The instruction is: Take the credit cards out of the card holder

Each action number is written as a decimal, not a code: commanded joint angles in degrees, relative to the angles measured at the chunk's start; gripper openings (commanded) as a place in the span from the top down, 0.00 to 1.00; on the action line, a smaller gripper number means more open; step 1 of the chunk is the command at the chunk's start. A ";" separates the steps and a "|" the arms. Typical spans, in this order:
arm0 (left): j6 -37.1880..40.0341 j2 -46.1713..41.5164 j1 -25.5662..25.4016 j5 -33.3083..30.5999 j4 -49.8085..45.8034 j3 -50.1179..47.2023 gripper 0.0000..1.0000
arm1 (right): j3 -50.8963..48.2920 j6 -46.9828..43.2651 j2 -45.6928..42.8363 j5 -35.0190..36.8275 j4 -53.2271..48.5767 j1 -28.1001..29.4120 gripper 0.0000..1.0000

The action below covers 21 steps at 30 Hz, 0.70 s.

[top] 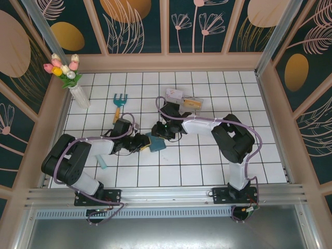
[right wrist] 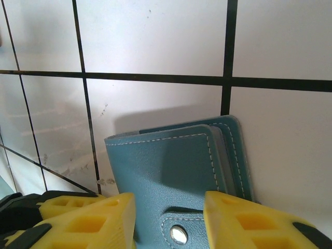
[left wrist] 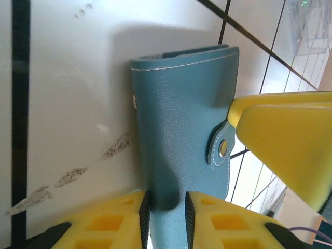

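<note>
The card holder (top: 156, 143) is a folded dark-teal wallet lying on the white tiles between my two grippers. In the left wrist view the card holder (left wrist: 181, 104) runs in between the black pads of my left gripper (left wrist: 166, 202). Those jaws stand narrowly apart, and I see no clear pinch. A yellow finger of the right gripper (left wrist: 285, 140) sits by the snap tab (left wrist: 223, 148). In the right wrist view my right gripper (right wrist: 170, 207) stands open astride the snap tab (right wrist: 179, 234), over the card holder (right wrist: 166, 161). The credit cards are hidden inside the folded holder.
A clear plastic box (top: 182, 99) lies behind the grippers. A blue garden fork (top: 119, 104) lies to the back left. A vase of tulips (top: 78, 91) stands in the far left corner. Wooden walls close in the tiled floor on three sides.
</note>
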 commanded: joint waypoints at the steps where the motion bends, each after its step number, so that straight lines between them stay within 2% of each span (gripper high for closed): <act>1: -0.32 1.99 -0.41 3.76 4.50 1.01 0.73 | -1.45 1.15 -0.88 -0.11 -0.17 0.19 0.58; 4: -0.08 2.16 -0.43 3.34 4.48 1.41 0.78 | -1.60 1.23 -1.36 -0.02 -0.07 0.12 0.58; 9: 0.04 1.46 -0.42 1.77 4.15 1.38 0.93 | -1.56 1.22 -2.35 0.37 -0.28 0.17 0.58; 13: 0.45 0.52 -0.35 1.05 3.66 1.46 1.00 | -0.36 0.43 -4.47 4.72 -3.60 0.40 0.58; 17: 1.29 -0.69 -0.40 1.01 2.68 1.82 1.00 | 1.44 0.24 -5.89 13.29 -10.69 2.06 0.56; 21: 1.85 -2.01 -0.43 1.52 2.40 2.11 1.00 | 2.35 -0.60 -5.56 14.40 -13.24 4.06 0.56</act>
